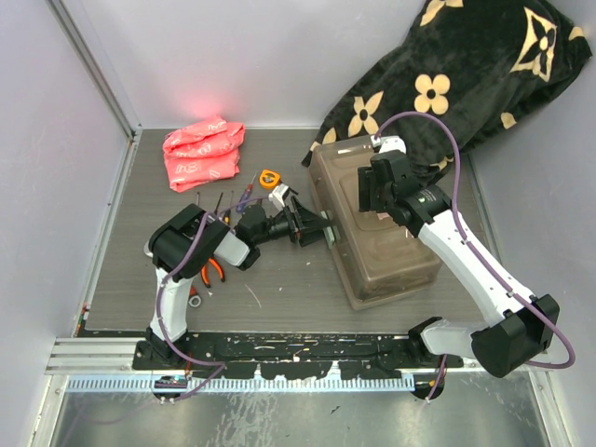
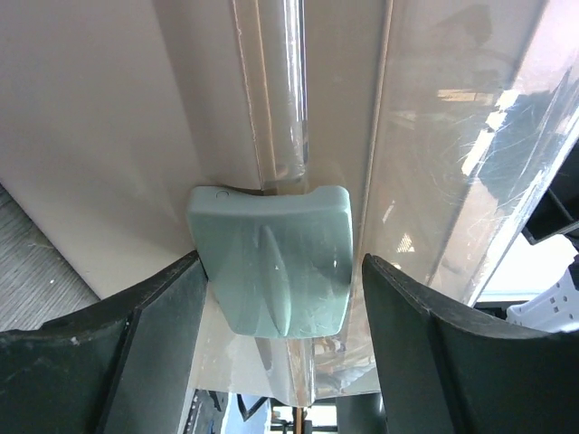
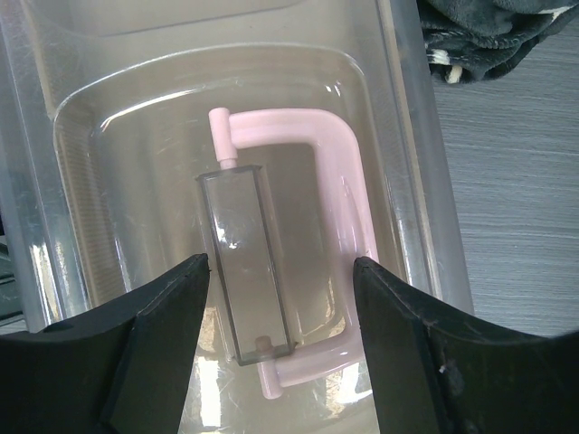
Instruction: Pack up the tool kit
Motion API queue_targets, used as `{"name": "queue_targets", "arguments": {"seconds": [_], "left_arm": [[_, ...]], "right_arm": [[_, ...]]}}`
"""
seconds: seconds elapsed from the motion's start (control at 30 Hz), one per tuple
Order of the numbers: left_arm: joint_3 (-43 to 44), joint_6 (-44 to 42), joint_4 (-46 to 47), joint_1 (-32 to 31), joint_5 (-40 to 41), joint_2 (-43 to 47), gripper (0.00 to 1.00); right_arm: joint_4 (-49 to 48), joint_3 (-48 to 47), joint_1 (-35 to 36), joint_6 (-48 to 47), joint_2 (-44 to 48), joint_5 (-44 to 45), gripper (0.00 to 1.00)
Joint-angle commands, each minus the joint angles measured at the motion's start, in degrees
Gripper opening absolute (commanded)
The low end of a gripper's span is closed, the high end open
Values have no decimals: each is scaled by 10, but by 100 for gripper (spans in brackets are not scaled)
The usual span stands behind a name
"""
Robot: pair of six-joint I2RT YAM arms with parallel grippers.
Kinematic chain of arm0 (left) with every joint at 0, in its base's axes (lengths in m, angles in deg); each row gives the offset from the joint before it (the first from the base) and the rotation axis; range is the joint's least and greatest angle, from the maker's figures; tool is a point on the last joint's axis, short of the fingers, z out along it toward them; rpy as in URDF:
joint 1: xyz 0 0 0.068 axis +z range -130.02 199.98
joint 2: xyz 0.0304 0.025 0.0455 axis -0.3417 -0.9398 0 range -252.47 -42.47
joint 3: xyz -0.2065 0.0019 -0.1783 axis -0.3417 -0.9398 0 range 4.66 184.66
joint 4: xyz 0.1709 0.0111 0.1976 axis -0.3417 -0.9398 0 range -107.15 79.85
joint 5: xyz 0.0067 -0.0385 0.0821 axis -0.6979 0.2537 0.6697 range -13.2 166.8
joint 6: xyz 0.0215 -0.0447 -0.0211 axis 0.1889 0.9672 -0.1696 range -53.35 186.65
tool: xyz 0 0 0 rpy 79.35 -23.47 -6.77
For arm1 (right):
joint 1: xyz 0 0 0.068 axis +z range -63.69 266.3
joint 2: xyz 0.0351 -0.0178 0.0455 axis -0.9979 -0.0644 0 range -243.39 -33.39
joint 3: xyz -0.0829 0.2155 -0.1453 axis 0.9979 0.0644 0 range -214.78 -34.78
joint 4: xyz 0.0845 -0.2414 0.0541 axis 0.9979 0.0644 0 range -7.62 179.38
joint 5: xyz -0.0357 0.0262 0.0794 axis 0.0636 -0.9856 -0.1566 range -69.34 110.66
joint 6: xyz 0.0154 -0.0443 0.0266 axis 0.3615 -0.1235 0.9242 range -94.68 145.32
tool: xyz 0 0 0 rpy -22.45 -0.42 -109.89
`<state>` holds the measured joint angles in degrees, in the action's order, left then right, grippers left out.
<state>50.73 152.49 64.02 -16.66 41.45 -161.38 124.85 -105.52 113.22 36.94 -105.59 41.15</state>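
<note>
On the grey surface (image 1: 279,298), the brown toolbox (image 1: 391,265) is sitting right of centre. The left tool (image 1: 312,228) is holding its jaws apart either side of the pale latch (image 2: 271,262). The right tool (image 1: 377,191) is hovering, jaws apart, above the pinkish handle (image 3: 348,181).

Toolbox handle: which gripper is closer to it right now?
Right. The right gripper hangs open directly above the handle, one finger over its grip bar. The left gripper is off at the side of the toolbox, open around the latch.
</note>
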Motion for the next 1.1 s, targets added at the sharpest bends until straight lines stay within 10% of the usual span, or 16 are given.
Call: {"name": "queue_targets", "arguments": {"seconds": [0.0, 0.7, 1.07], "left_arm": [[12, 19, 77, -17, 29, 5, 70], [0, 39, 77, -35, 60, 5, 61], [-11, 34, 52, -31, 63, 26, 0]], "right_arm": [[100, 31, 1, 25, -41, -70, 70], [83, 56, 1, 26, -38, -74, 70], [78, 60, -1, 25, -36, -75, 70]]}}
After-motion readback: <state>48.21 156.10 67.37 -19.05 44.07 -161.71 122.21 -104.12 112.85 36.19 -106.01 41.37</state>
